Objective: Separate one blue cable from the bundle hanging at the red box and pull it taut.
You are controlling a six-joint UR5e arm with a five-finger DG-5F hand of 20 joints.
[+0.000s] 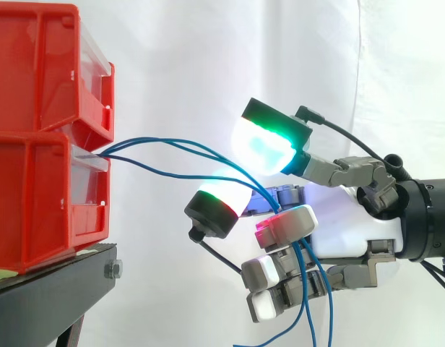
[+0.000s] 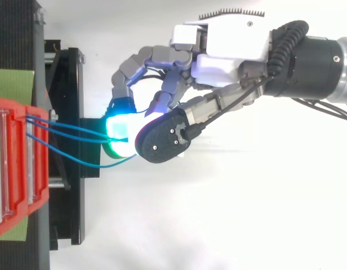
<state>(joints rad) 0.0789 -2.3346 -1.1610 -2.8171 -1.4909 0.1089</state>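
1. Side view gives me the white curtain (image 1: 208, 58) as the backdrop behind everything.
2. Next in size are the red bins (image 1: 35, 210), two of them stacked at the left edge on the black stand (image 1: 56, 285). From the top camera I can see a green sheet (image 2: 13, 84) lying under them.
3. My arm comes in from the right and carries the hand (image 1: 349, 224) well clear of the bins, at about the level of the lower one. Its fingers are curled inward. One of the fingertips (image 1: 269, 144) glows green and cyan up top, another shows red below it, and the lowest pads are white.
4. The blue cables (image 1: 165, 140) leave the front of the lower bin and run right in shallow, slack arcs to the hand. There they pass in among the curled fingers beside the red-glowing pad, turn sharply, and hang straight down past the white pads. As far as I can read it, the hand is closed around the strands.
5. From above, I count three strands (image 2: 66, 126) crossing the gap. Two run close together into the glowing pad, and the third sags apart from them on a lower loop. None of them is stretched tight.
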